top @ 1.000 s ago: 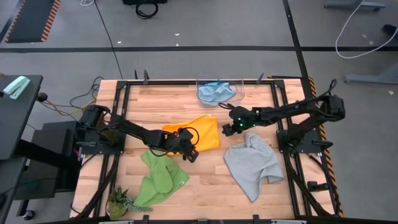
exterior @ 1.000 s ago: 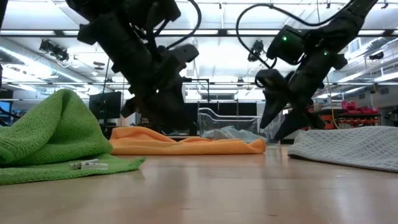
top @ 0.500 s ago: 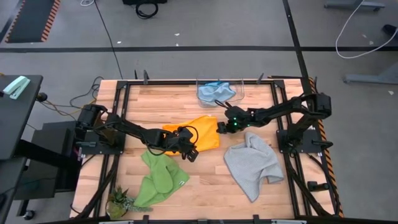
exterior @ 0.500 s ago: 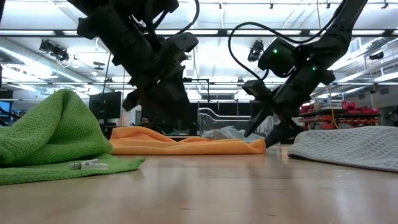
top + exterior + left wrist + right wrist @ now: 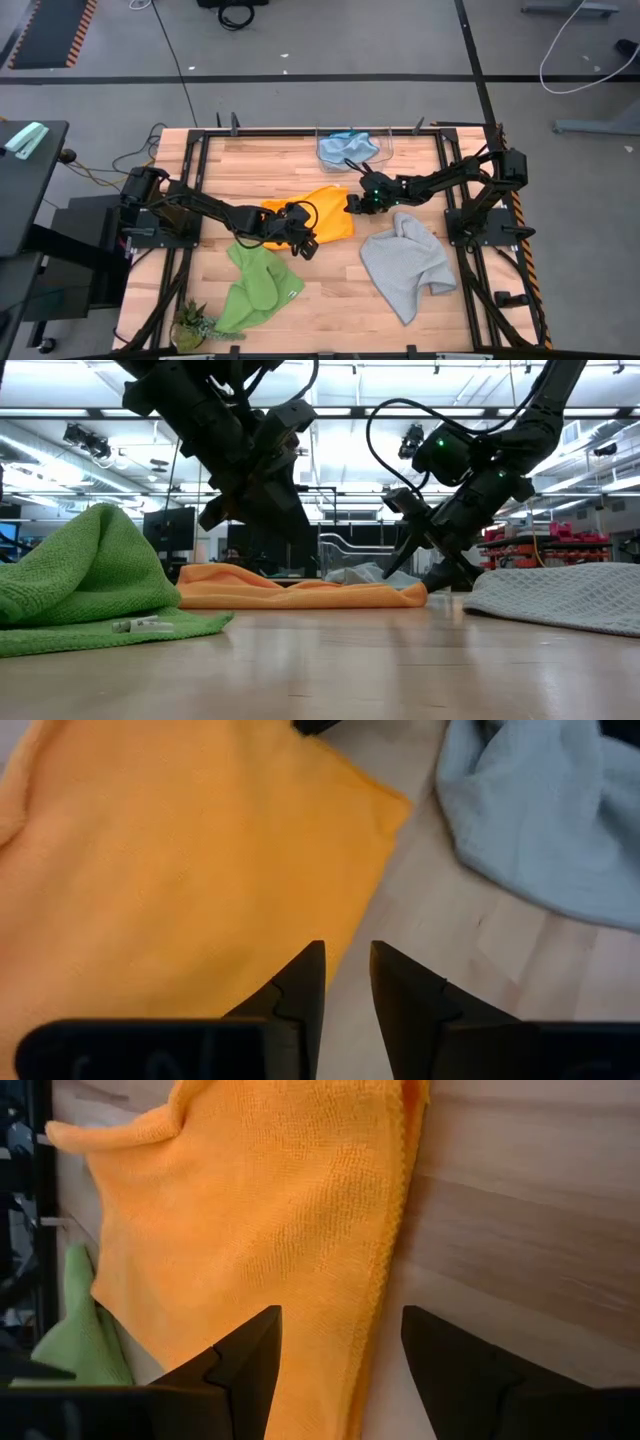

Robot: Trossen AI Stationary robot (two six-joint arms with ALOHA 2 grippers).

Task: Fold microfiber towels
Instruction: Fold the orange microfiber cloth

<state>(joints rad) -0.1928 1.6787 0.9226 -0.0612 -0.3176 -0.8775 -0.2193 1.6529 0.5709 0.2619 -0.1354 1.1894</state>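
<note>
The wooden table (image 5: 300, 160) fills the middle of the high view. On it, the grey towel (image 5: 405, 262) lies lower right, the green towel (image 5: 255, 288) lower left, the orange towel (image 5: 325, 212) at centre, and the blue towel (image 5: 345, 148) at the top edge. The right gripper (image 5: 352, 205) has its fingers spread wide at the orange towel's right edge. The left gripper (image 5: 310, 248) sits at the orange towel's lower edge, its fingers a little apart and holding nothing.

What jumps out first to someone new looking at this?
The orange towel spread mid-table, with both arms converging on it: the left gripper at its near edge, the right gripper, jaws wide, at its right edge. Around it lie a crumpled green towel front-left, a grey towel front-right and a light blue towel at the back.
</note>
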